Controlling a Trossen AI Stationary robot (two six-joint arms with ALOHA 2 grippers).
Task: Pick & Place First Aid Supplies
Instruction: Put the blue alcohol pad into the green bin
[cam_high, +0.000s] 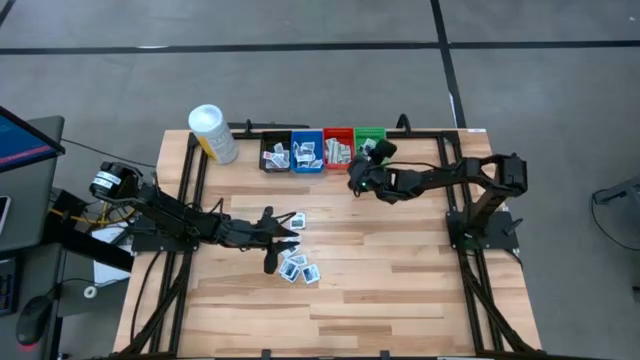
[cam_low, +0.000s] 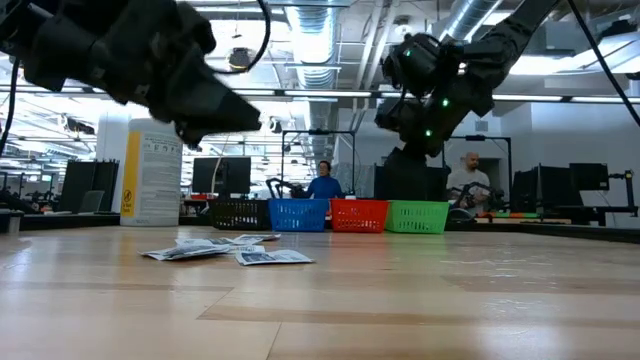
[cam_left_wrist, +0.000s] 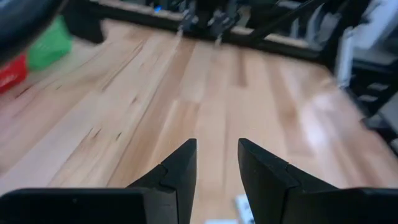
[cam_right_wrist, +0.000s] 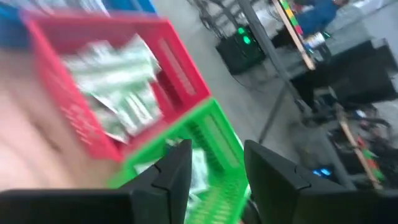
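Left gripper (cam_high: 283, 238): fingers spread, empty, above loose flat packets (cam_high: 298, 266) at table centre.
Open room: bare wood planks toward 5 o'clock.
Right gripper (cam_high: 362, 160): fingers spread, empty, over green bin (cam_high: 372, 135) at 12 o'clock edge.

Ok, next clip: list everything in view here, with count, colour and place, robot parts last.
Packets on the table: a loose cluster, white with blue marks, near the table's middle, count unclear.
Black bin: one, far edge, holds packets.
Blue bin: one, beside the black one, holds packets.
Red bin: one, next in the row, holds pale green-grey packets.
Green bin: one, the row's right end, packets inside.
Container: one, white with yellow label stripe and white cap, left of the bins.
Table: one, light wood.
People: two, in the room behind.
Left gripper: fingers open, by the loose packets.
Right gripper: fingers open, over the green bin.
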